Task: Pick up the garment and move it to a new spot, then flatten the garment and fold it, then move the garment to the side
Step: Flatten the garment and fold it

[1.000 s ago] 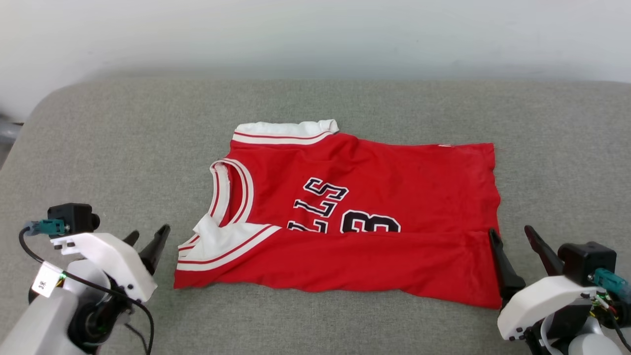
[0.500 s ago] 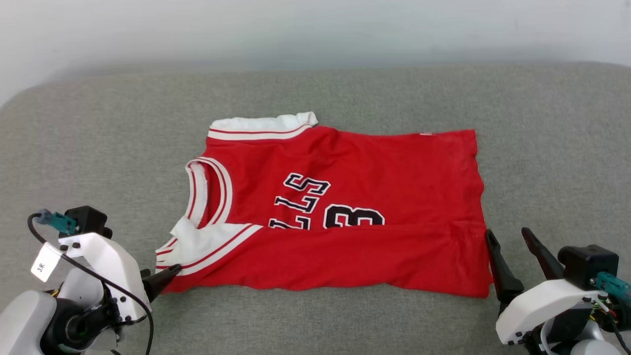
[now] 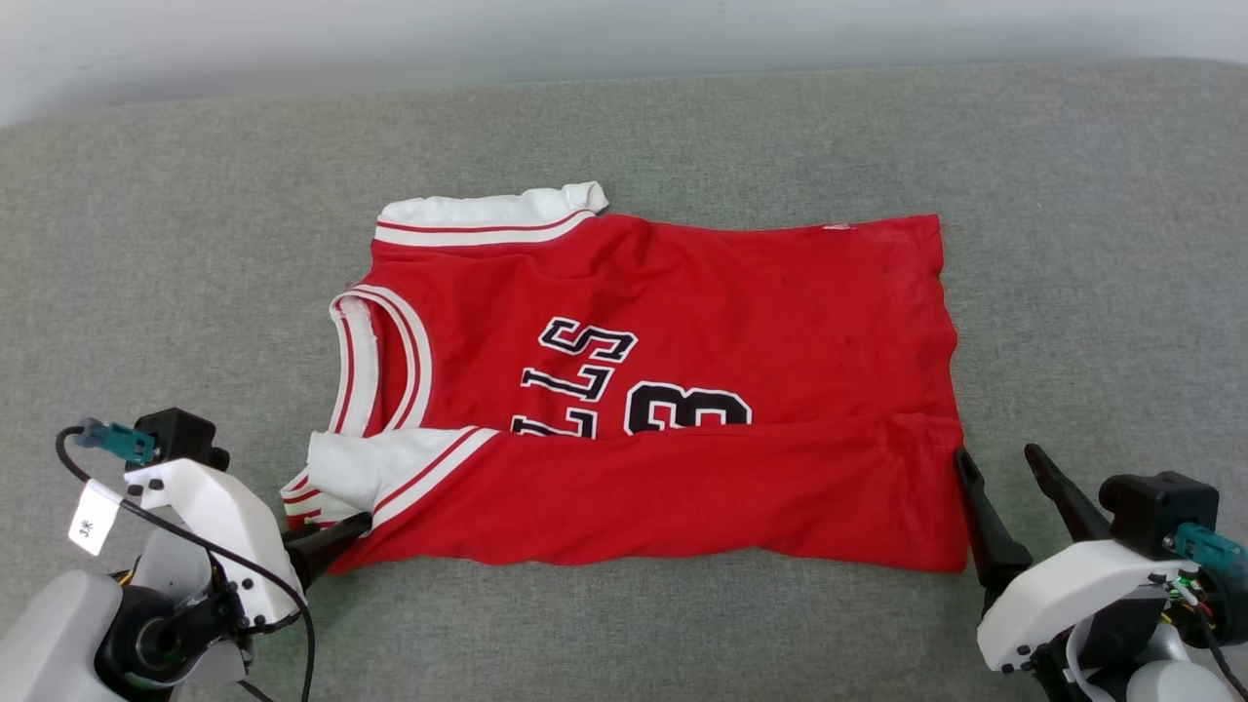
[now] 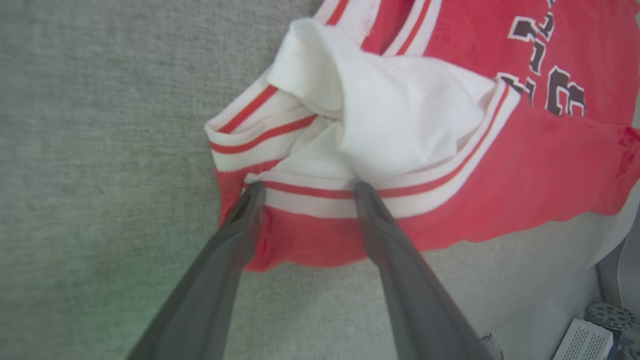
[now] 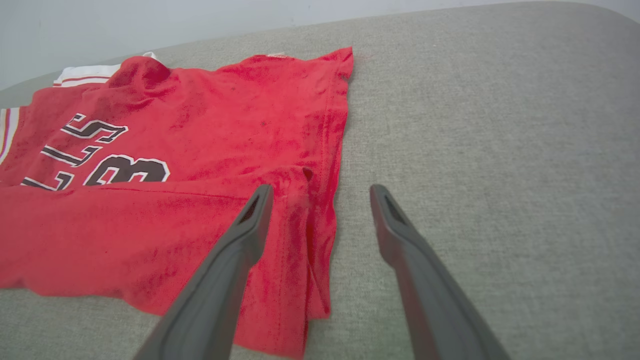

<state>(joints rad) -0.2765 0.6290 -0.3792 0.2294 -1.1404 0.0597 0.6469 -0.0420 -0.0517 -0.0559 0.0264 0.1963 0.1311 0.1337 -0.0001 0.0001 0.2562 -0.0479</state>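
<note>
The garment (image 3: pixel 682 322), a red jersey with white striped sleeves, lies on the grey cushion with its neck to the left and its hem to the right. Its near strip is folded over the lower part of the black-and-white lettering (image 3: pixel 634 385). My left gripper (image 3: pixel 341 531) is open at the near left corner. In the left wrist view its fingers (image 4: pixel 362 200) rest apart over the striped cuff (image 4: pixel 320 197). My right gripper (image 3: pixel 996 453) is open at the near right corner. One of its fingers (image 5: pixel 257 210) lies over the red hem (image 5: pixel 320 210) and the other is over bare cushion.
The grey cushion (image 3: pixel 1092 292) stretches well beyond the jersey on all sides. A pale wall (image 3: pixel 292 39) runs along its far edge. Past the cushion's edge, the left wrist view shows a white label and a small gear-like part (image 4: pixel 607 315).
The head camera has tilted down, shifting the whole picture. My left gripper swung right and moved in onto the jersey's near left corner. The right gripper stays at the hem.
</note>
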